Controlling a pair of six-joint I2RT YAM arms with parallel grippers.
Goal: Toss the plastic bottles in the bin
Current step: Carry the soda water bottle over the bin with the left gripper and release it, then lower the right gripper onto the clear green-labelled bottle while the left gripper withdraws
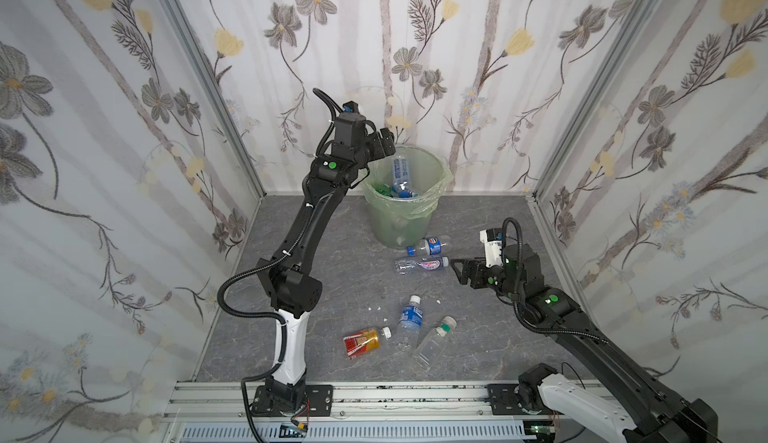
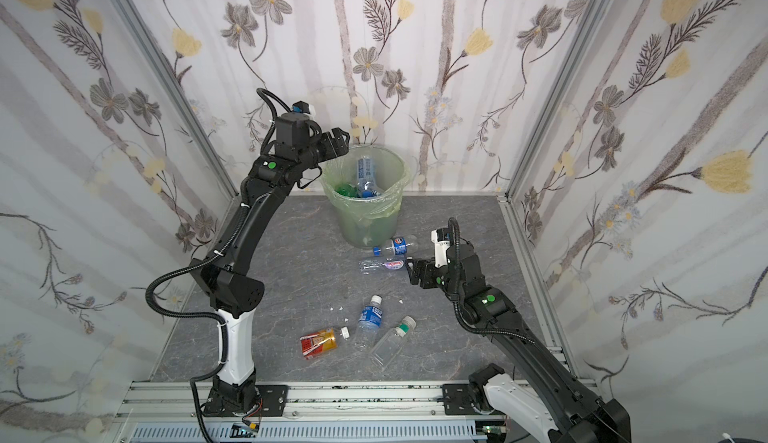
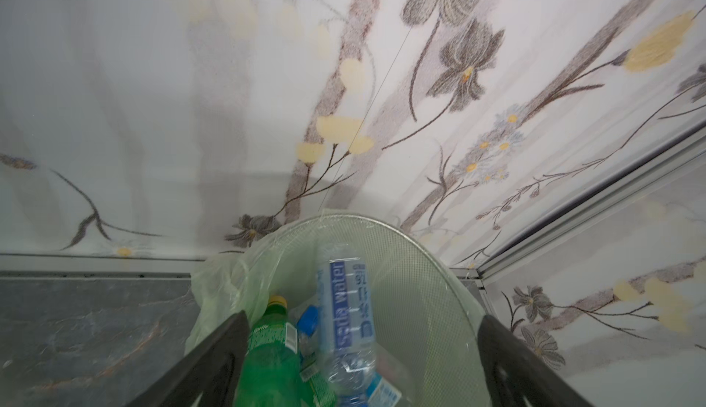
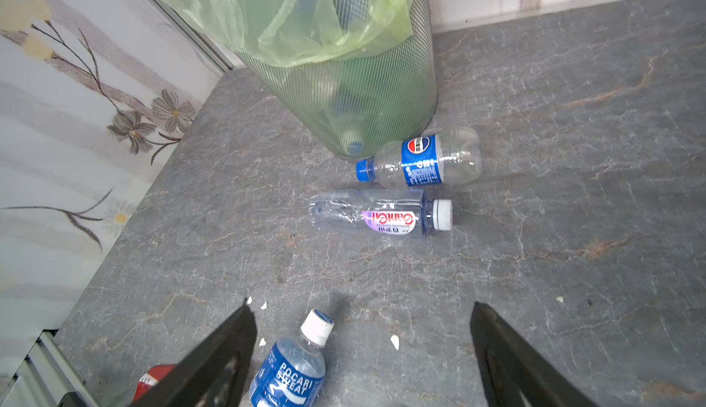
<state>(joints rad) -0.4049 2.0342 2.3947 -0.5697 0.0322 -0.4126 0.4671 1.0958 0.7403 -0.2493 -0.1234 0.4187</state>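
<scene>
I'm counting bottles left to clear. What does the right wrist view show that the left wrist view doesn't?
Only the right wrist view: bottles lying on the table, among them the Pepsi bottle, the Ganten bottle and the Pocari Sweat bottle. Only the left wrist view: the bin's inside, with a green bottle and a soda water bottle. Both: the green liner, plus an open claw: left claw, right claw.

You get both top views from high at the front, facing the back wall (image 1: pixel 357 25) and covering the whole counter (image 1: pixel 353 278). Your left wrist view looks closely down into the bin (image 3: pixel 416 256); your right wrist view, low over the counter, shares that bin.
</scene>
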